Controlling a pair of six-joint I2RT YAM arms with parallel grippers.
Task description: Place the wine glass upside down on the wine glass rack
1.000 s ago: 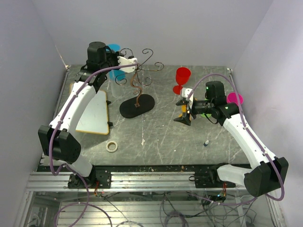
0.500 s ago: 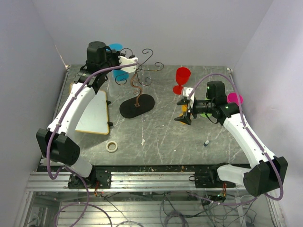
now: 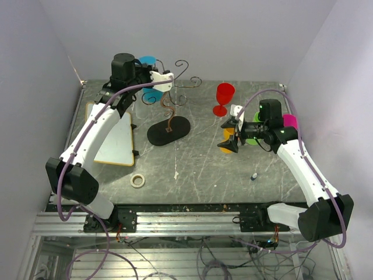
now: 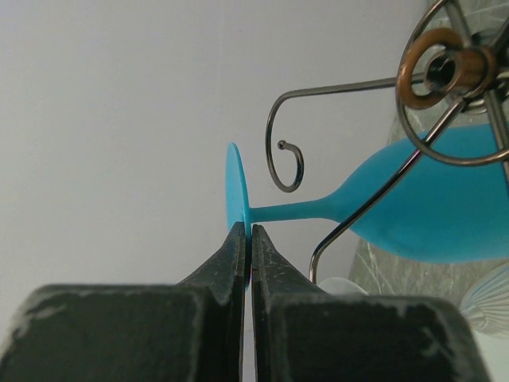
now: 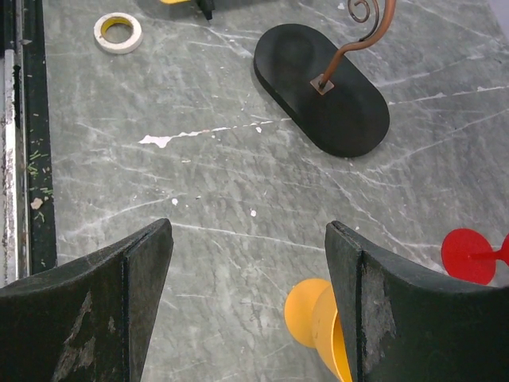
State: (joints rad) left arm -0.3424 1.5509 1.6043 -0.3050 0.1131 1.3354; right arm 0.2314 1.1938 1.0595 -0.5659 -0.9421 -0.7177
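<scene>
The blue wine glass (image 4: 429, 207) is upside down among the curled arms of the wine glass rack (image 4: 288, 163), its stem beside a wire scroll. My left gripper (image 4: 247, 229) is shut on the rim of the glass's round foot (image 4: 235, 183). From above, the blue wine glass (image 3: 152, 93) sits at the upper left of the wine glass rack (image 3: 170, 108), with my left gripper (image 3: 155, 71) at its foot. My right gripper (image 3: 231, 137) is open and holds nothing. It hovers over a yellow glass (image 5: 318, 326) standing upright by the right finger.
A red wine glass (image 3: 224, 94) stands upright behind the right gripper, and a pink glass (image 3: 289, 121) lies by the right arm. The rack's black oval base (image 5: 322, 87) is mid-table. A white board (image 3: 115, 137), a tape roll (image 3: 137, 180) and a small blue item (image 3: 254, 175) lie nearer.
My left gripper has shifted slightly right with the blue glass. My right gripper has hardly moved.
</scene>
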